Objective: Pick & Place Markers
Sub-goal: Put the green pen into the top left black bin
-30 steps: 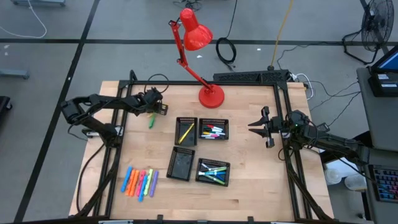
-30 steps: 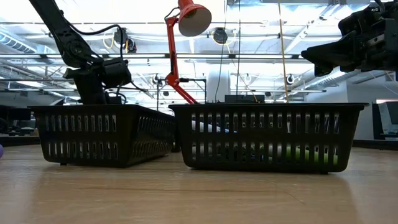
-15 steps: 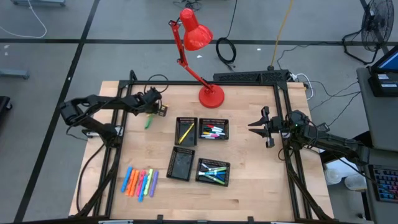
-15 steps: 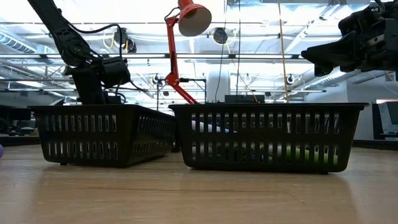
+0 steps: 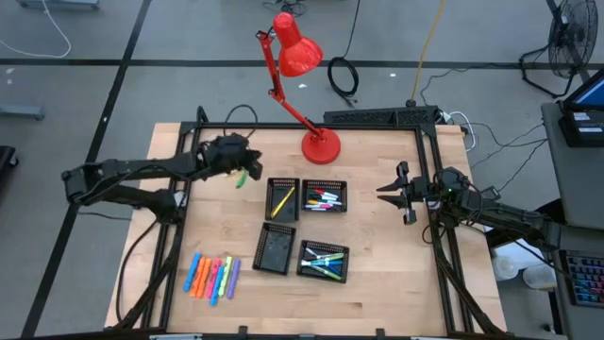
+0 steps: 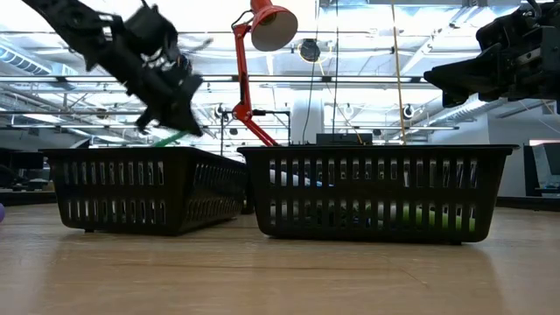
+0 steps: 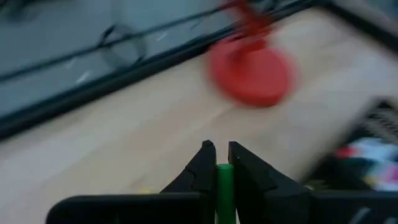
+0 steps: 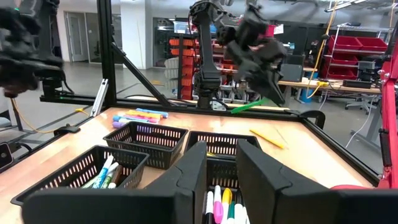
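Observation:
My left gripper (image 5: 240, 167) hovers just beyond the far-left tray (image 5: 282, 199), shut on a green marker (image 5: 247, 174). The low view shows that marker (image 6: 171, 137) above the tray rims. Four black mesh trays sit mid-table; three hold markers, such as the mixed ones in the far-right tray (image 5: 326, 198). A row of neon markers (image 5: 212, 277) lies flat on the table near the left near corner. My right gripper (image 5: 385, 189) waits open above the table's right side. My left gripper pinches the green marker between its two fingers, as the left wrist view shows (image 7: 224, 186); the marker runs along the fingers there. It is lifted clear of the table and juts out slantwise below the fingers (image 8: 249, 106).
A red desk lamp stands with its base (image 5: 321, 146) on the far middle of the table, its head (image 5: 297, 52) over the far edge. A black frame rail (image 5: 429, 227) runs along the right side. Bare wood lies between the trays and my right gripper.
My left gripper has risen and swung a little right toward the trays, tipping over as it went. The green marker, which lay on the table pointing toward the near edge, is now carried higher and slanted. The arm's elbow has swung out to the left.

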### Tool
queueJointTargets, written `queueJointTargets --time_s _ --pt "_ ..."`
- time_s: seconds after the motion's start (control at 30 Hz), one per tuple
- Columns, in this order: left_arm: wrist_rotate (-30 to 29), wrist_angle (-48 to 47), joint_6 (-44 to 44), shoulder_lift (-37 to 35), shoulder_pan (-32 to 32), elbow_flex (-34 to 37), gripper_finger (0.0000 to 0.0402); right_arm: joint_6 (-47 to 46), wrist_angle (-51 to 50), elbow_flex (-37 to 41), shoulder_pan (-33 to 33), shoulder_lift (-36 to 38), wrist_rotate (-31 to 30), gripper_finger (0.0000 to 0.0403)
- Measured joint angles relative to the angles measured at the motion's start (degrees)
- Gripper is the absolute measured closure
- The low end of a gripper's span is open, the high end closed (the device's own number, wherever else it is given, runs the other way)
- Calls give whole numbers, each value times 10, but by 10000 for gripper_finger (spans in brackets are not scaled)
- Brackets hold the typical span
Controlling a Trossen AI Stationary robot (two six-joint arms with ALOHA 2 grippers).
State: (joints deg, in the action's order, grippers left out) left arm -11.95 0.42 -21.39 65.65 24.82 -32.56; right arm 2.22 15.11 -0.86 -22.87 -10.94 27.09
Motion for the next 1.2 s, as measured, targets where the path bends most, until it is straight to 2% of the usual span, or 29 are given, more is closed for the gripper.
queueJointTargets --time_s 0.23,0.33,0.47,0.87,1.03,1.1,1.2 --pt "-1 182 102 18 -116 -1 373 0 0 0 0 0 0 325" --pt "-1 265 136 39 -143 -1 373 0 0 0 0 0 0 325" --pt "-1 328 137 73 -157 -1 373 0 0 0 0 0 0 325" --pt "-1 419 82 217 -175 -1 373 0 0 0 0 0 0 325" --pt "-1 461 64 251 -183 -1 373 0 0 0 0 0 0 325" --pt "-1 462 49 252 -183 -1 361 0 0 0 0 0 0 325" --pt "-1 465 45 250 -182 -1 322 0 0 0 0 0 0 325"
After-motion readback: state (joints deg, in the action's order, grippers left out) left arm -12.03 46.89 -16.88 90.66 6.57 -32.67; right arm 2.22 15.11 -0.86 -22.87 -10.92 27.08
